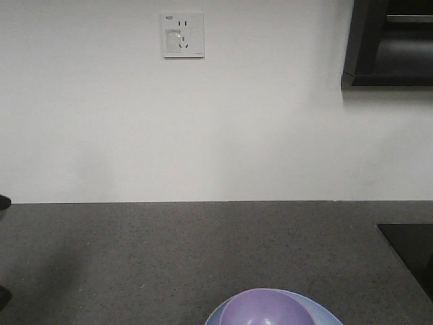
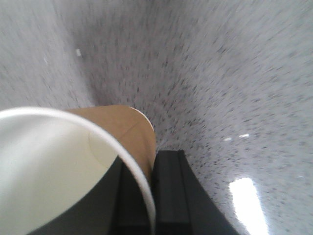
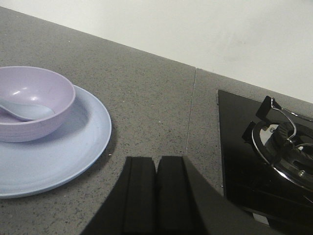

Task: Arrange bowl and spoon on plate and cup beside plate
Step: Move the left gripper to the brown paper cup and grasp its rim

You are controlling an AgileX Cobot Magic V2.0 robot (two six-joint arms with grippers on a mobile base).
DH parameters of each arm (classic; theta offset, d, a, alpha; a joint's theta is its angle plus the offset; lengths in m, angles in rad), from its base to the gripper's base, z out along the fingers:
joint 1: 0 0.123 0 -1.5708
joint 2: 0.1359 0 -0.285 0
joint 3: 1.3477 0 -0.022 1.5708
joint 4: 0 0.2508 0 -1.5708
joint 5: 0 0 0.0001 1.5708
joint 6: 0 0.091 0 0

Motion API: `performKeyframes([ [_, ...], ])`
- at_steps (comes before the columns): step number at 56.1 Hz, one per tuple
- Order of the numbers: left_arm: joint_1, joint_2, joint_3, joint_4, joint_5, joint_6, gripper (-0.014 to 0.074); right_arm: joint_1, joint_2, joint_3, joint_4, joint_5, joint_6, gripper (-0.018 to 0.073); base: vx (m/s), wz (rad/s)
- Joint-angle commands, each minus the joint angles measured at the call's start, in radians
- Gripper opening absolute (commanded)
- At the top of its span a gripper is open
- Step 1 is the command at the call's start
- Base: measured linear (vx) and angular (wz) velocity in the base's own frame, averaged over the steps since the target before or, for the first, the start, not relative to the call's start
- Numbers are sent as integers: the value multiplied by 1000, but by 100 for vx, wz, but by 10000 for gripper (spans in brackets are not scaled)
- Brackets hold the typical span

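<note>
In the left wrist view the cream-white cup [image 2: 49, 166] fills the lower left, its brown outer wall facing the counter. My left gripper [image 2: 149, 161] is shut on the cup's wall, with one finger inside the rim and the other finger [image 2: 171, 191] outside. The view is blurred. The lavender bowl [image 3: 46, 88] sits on the left part of the pale blue plate [image 3: 68, 152], and the pale spoon [image 3: 29, 110] lies inside the bowl. Right of the plate, my right gripper [image 3: 156, 161] hangs shut and empty over the counter. Bowl [image 1: 267, 310] and plate [image 1: 325, 313] also show at the front view's bottom edge.
A black glass hob [image 3: 244, 166] with a metal burner [image 3: 288, 142] lies right of my right gripper. The grey speckled counter [image 1: 169, 250] runs back to a white wall with a socket [image 1: 183, 35]. A dark cabinet [image 1: 389, 44] hangs at upper right.
</note>
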State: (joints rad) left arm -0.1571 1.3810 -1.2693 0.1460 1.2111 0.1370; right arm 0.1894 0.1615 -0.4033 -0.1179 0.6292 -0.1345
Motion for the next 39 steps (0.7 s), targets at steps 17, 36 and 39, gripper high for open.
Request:
performKeyframes([
  [17, -337, -27, -229, -46, 7, 37, -3, -1, 12, -29, -12, -75, -2, -8, 0, 0],
  [36, -537, 114, -238, -64, -63, 34, -3, -1, 12, -29, -12, -34, -2, -8, 0, 0],
  [39, -555, 133, -238, -68, -72, 34, -3, -1, 12, -29, -12, -24, -2, -8, 0, 0],
])
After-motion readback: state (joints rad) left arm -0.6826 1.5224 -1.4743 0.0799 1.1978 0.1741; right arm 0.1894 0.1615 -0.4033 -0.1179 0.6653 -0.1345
